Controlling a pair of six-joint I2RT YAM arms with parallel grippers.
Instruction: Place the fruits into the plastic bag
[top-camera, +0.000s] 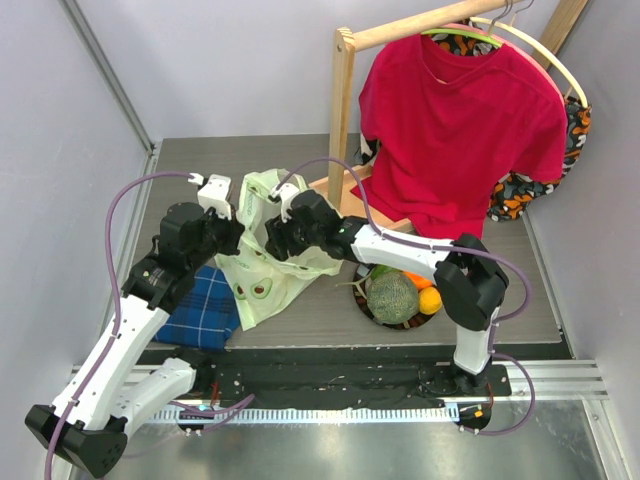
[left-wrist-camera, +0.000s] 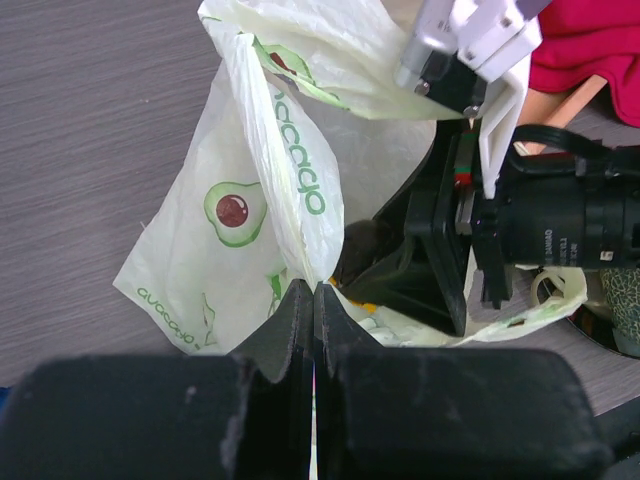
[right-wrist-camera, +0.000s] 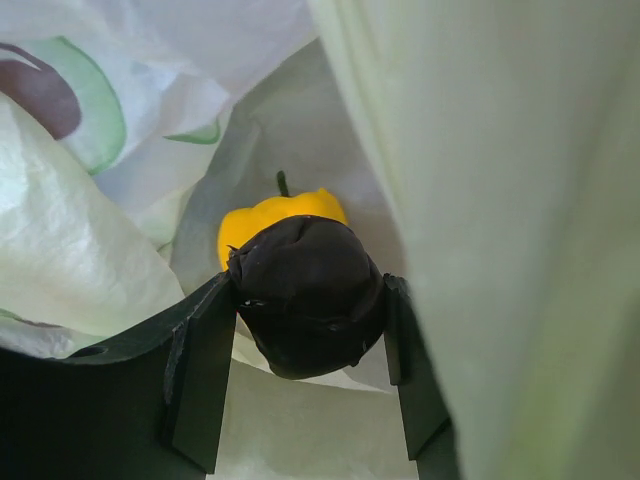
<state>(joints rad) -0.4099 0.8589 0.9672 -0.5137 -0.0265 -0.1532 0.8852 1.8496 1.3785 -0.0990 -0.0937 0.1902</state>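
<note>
The plastic bag (top-camera: 262, 275) is held up open between the two arms. My left gripper (left-wrist-camera: 314, 290) is shut on a fold of the bag's rim (left-wrist-camera: 290, 200), pinching the thin film. My right gripper (right-wrist-camera: 305, 292) is down inside the bag (right-wrist-camera: 500, 200), shut on a dark purple fruit (right-wrist-camera: 310, 300) with a finger against each side of it. A yellow pepper-like fruit (right-wrist-camera: 262, 220) lies in the bag just beyond it. The netted melon (top-camera: 392, 297), oranges (top-camera: 430, 300) and a green piece sit on the dark plate (top-camera: 360, 303) to the right.
A blue plaid cloth (top-camera: 205, 310) lies left of the bag under my left arm. A wooden rack (top-camera: 343, 110) holds a red shirt (top-camera: 465, 140) at the back right. The right arm's wrist (left-wrist-camera: 560, 220) crosses over the bag's mouth.
</note>
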